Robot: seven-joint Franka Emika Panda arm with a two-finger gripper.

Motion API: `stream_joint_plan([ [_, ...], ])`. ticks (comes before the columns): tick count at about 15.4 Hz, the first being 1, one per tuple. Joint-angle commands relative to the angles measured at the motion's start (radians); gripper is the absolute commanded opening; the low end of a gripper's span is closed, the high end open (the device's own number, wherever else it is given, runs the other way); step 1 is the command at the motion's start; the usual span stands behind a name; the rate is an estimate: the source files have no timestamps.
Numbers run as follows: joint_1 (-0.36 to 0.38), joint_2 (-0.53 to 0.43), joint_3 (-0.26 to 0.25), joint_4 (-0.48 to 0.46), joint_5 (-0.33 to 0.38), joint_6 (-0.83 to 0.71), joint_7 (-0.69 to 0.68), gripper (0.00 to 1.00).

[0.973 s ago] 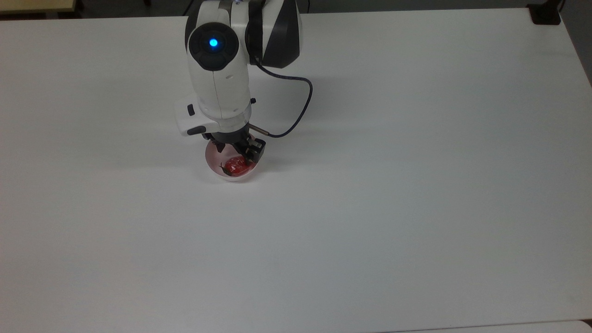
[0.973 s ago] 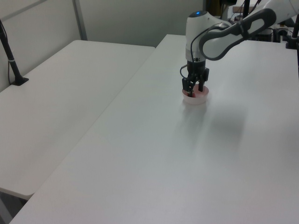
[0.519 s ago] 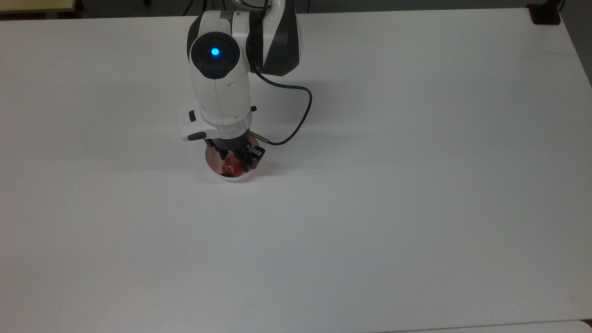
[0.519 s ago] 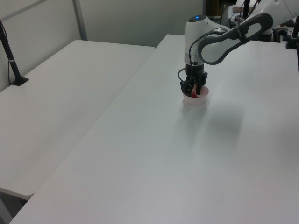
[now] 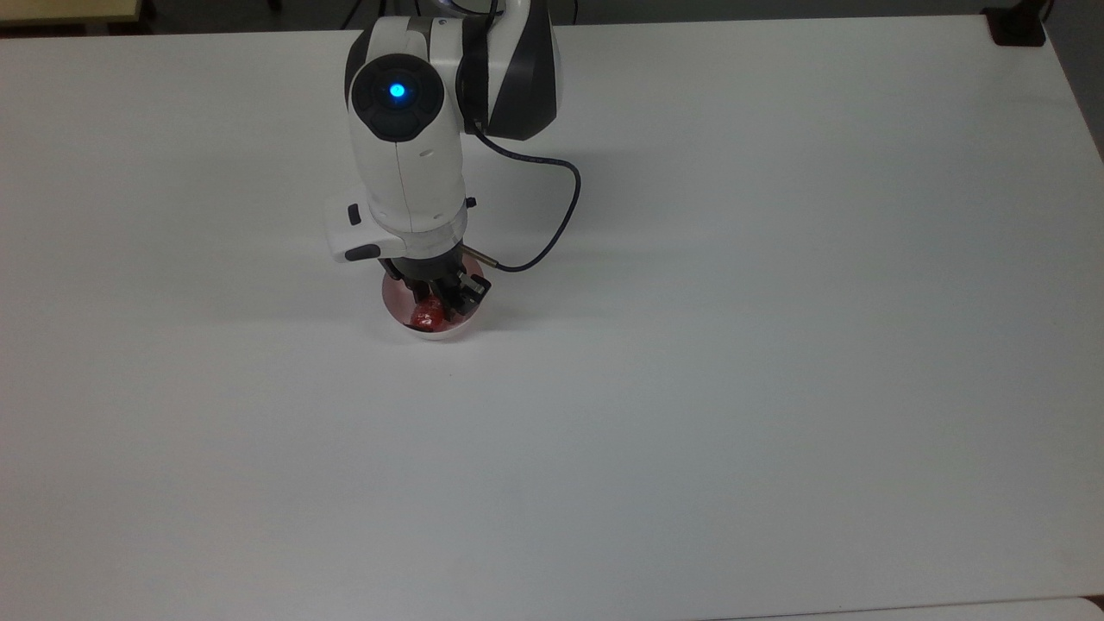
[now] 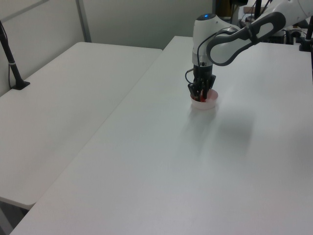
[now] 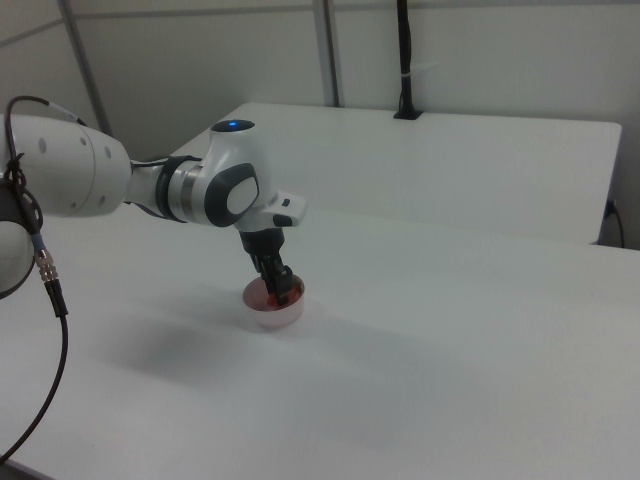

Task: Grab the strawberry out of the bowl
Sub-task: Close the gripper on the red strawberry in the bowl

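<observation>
A small pale pink bowl (image 5: pixel 436 334) stands on the white table, left of centre in the top view. Inside it lies the glossy red strawberry (image 5: pixel 423 320). My gripper (image 5: pixel 434 304) reaches straight down into the bowl, its black fingers pressed against the fruit on both sides, shut on it. The white wrist hides the far half of the bowl in the top view. In the left view the bowl (image 6: pixel 204 104) sits under the gripper (image 6: pixel 201 93), with red showing between the fingers. The right view shows the gripper (image 7: pixel 282 291) dipped into the bowl (image 7: pixel 275 316).
A black cable (image 5: pixel 561 216) loops from the wrist over the table. A black mount (image 5: pixel 1018 26) sits at the table's far right corner in the top view. A second white table with a black post (image 6: pixel 12 63) adjoins in the left view.
The fingers, wide apart a second ago, have drawn together onto the strawberry. The fruit has turned, so its dark leafy end no longer shows. The wrist sank, then rose slightly.
</observation>
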Motion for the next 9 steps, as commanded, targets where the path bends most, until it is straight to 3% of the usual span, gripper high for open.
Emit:
stream_joint_plan([
  [1,-0.003,-0.017,0.002,-0.014,-0.006,0.016,0.011,0.16],
  [9,0.002,-0.097,0.005,-0.014,-0.006,-0.037,-0.003,0.14],
])
